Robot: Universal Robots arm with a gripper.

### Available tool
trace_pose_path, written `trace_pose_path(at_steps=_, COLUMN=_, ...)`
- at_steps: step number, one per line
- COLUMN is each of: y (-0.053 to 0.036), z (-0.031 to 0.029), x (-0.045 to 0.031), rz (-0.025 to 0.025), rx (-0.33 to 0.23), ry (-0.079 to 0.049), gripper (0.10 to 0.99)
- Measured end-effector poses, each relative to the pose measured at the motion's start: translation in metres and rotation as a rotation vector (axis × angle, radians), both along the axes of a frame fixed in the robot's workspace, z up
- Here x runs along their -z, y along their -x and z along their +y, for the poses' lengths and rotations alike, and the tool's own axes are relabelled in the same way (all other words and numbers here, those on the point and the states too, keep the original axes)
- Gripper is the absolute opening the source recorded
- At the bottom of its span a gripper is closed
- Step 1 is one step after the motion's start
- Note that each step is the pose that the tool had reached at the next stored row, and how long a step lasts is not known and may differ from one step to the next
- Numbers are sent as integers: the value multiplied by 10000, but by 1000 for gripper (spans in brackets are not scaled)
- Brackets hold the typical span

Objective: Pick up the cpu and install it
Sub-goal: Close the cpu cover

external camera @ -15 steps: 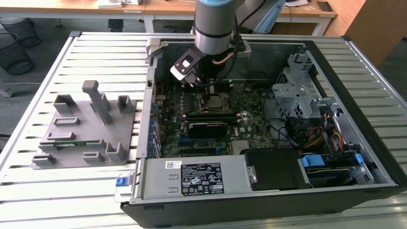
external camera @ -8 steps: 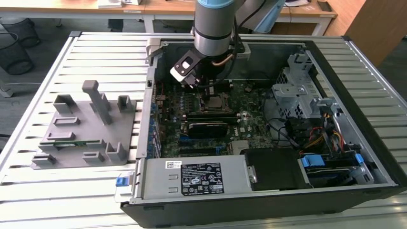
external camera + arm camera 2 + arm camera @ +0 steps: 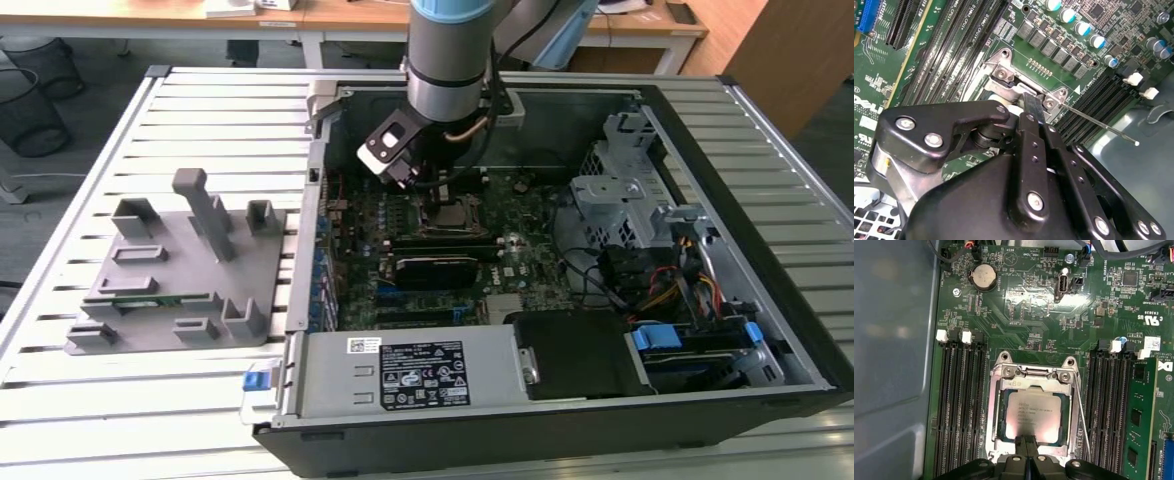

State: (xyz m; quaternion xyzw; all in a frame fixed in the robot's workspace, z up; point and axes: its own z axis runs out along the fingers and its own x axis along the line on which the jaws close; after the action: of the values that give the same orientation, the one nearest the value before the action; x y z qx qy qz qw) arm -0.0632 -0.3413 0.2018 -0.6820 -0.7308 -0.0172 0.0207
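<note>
One cpu (image 3: pixel 1033 415) flat in socket (image 3: pixel 998 390), metal top up, end effector (image 3: pixel 1030 441) pressed together at edge

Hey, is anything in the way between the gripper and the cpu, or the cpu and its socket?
Nothing visible. In the first wrist view the cpu lies inside the socket's metal frame, and the gripper is at its edge with nothing between.
</note>
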Motion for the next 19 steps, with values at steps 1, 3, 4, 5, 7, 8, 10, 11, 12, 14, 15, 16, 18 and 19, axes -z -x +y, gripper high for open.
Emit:
trace_pose_path(at_steps=1, y=0, z=0, x=5, rz=0, rx=0, ry=1, gripper=106)
trace_pose_path(at_steps=3, y=0, z=0, x=15, rz=-1, rx=0, ry=1, gripper=106)
trace_pose_path(at_steps=4, y=0, z=0, x=20, rz=0, rx=0, ry=2, gripper=106)
trace_pose_path(at_steps=5, y=0, z=0, x=25, rz=0, rx=0, ry=2, gripper=106)
trace_pose_path(at_steps=7, y=1, z=-1, x=33, rz=4, rx=0, ry=11, gripper=106)
trace_pose_path(at_steps=8, y=1, z=-1, x=37, rz=5, rx=0, ry=12, gripper=106)
trace_pose_path(at_steps=10, y=0, z=-2, x=47, rz=7, rx=2, ry=14, gripper=106)
trace_pose_path(at_steps=11, y=-1, z=-2, x=53, rz=6, rx=2, ry=14, gripper=106)
trace_pose_path(at_steps=12, y=-3, z=-1, x=57, rz=5, rx=2, ry=11, gripper=106)
trace_pose_path(at_steps=14, y=-11, z=-2, x=58, rz=3, rx=1, ry=9, gripper=106)
trace_pose_path(at_steps=15, y=-21, z=-2, x=57, rz=5, rx=2, ry=12, gripper=106)
trace_pose_path(at_steps=16, y=-38, z=-3, x=55, rz=7, rx=1, ry=17, gripper=106)
trace_pose_path(at_steps=18, y=-63, z=-6, x=53, rz=13, rx=2, ry=20, gripper=106)
trace_pose_path(at_steps=19, y=-81, z=-9, x=50, rz=18, rx=0, ry=24, gripper=106)
